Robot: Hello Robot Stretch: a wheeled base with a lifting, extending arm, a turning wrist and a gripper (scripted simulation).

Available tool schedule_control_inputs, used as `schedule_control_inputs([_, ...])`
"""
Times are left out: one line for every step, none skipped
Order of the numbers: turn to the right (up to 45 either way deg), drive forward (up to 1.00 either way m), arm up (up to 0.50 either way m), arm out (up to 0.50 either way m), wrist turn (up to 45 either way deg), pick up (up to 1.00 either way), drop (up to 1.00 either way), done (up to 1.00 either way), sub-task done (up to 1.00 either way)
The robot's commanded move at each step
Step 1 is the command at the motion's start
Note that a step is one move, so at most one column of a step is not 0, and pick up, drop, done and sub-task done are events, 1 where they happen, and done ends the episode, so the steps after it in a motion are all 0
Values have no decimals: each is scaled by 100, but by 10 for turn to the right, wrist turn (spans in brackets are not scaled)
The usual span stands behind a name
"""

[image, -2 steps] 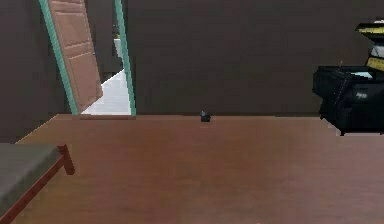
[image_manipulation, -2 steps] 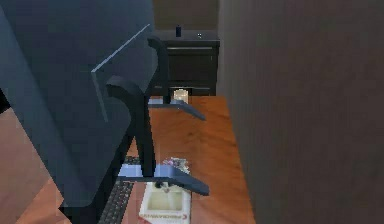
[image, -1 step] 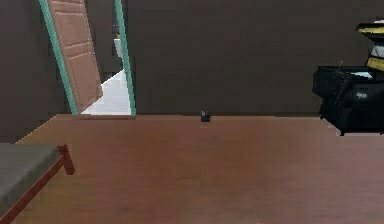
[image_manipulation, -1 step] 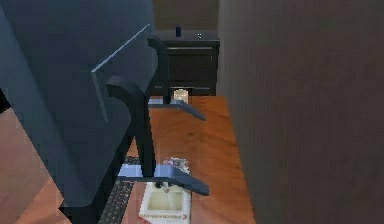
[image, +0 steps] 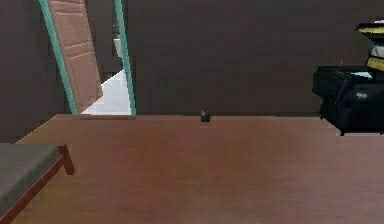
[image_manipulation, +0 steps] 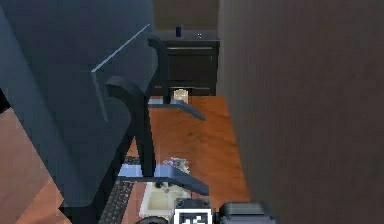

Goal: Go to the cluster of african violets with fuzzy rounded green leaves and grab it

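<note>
Arm's marker square (image_manipulation: 195, 212) sat at the arm side view's bottom edge beside the monitor stand (image_manipulation: 141, 130); I couldn't tell whether the gripper (image_manipulation: 170, 207) held anything.

Bare wooden floor (image: 200, 170) lies open ahead, up to a dark wall and an open doorway (image: 110, 80). A bed corner (image: 30, 165) and a black bag (image: 350, 95) flank it. To the side, a monitor (image_manipulation: 70, 90) and a wall (image_manipulation: 300, 90) leave a narrow gap.

A small mottled clump (image_manipulation: 176, 164) sits beside the monitor stand (image_manipulation: 141, 122).
</note>
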Motion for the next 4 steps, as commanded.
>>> schedule_control_inputs([0, 0, 0, 30, 0, 0, 0, 0, 0])
schedule_control_inputs([0, 0, 0, 0, 450, 0, 0, 0, 0])
schedule_control_inputs([0, 0, 0, 0, 450, 0, 0, 0, 0])
schedule_control_inputs([0, 0, 0, 0, 450, 0, 0, 0, 0])
